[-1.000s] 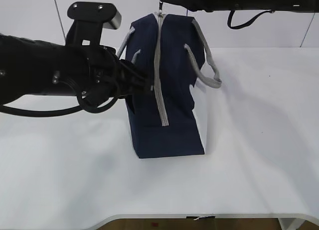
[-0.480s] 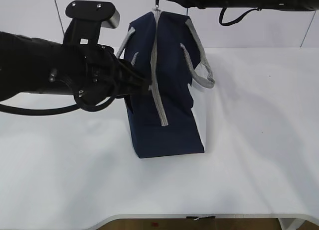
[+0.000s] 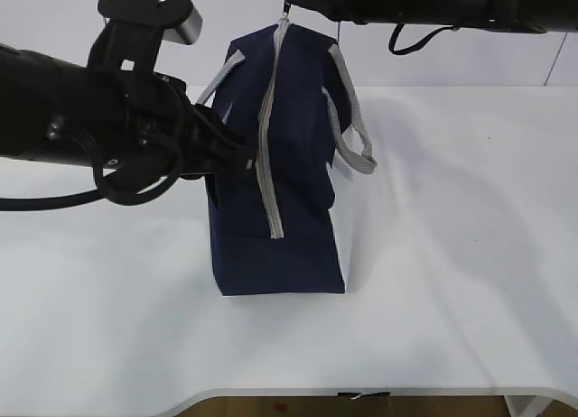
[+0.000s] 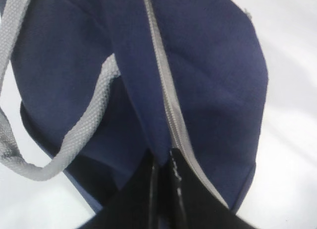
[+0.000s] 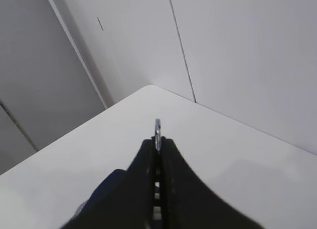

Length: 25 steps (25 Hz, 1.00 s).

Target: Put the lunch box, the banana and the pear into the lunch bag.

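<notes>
Lunch bag (image 3: 289, 164) stands upright on the white bench (image 3: 452, 282), about midway between its left and right edges and roughly midway between the far edge and the near one. It is navy fabric with a grey zipper strip (image 3: 267, 146) running from its peak down the face turned to the camera, and the strip looks closed along the length that shows. A white side panel (image 3: 340, 241) shows as a sliver on the bag's right flank. One grey handle (image 3: 348, 119) loops out on the right side; the other grey handle (image 3: 215, 83) rises on the left.

The left tool (image 4: 162, 162) comes in from the left edge of the bench on a bulky black arm and is clenched on a fold of the navy fabric just beside the zipper strip, its two black fingers pressed together with cloth between them. In the left wrist view the left-side handle curves past that pinch.

The right tool (image 5: 157, 140) reaches in along the top of the exterior view, above the bag's peak. Its jaws are closed on the metal ring pull (image 5: 157, 127), whose thin silver edge sticks out past the fingertips. In the exterior view the pull (image 3: 286, 17) sits at the very top of the zipper strip, and the bag's peak is drawn up toward it.

No lunch box, banana or pear shows in any view.
</notes>
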Tool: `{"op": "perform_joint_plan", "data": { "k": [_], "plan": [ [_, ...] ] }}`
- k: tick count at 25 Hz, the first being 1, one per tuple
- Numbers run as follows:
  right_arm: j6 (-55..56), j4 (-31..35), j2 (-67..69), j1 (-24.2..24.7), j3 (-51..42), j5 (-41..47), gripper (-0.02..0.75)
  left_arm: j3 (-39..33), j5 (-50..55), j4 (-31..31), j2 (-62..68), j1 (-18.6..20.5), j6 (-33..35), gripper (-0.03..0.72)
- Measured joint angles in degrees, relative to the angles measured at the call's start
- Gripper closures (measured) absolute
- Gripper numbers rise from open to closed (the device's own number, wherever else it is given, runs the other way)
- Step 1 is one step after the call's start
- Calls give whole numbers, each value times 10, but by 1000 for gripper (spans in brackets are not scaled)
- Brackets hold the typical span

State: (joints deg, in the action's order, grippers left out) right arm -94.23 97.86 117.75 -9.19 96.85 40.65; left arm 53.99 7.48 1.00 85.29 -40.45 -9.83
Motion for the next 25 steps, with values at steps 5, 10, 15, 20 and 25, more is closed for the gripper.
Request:
{"op": "perform_joint_plan", "data": {
  "k": [5,10,15,20,25],
  "plan": [
    [18,8,25,6,16,0,731,0,18,15,-18,0,0,693],
    [23,16,47,13,17,-8,731,0,34,25,-25,0,0,693],
    [37,25,66,14,21,-10,731,-1,41,32,-36,0,0,693],
    [57,26,87,14,23,-7,731,-4,41,39,-41,0,0,693],
    [75,21,93,18,23,1,731,-4,41,40,-41,0,0,693]
  ]
}}
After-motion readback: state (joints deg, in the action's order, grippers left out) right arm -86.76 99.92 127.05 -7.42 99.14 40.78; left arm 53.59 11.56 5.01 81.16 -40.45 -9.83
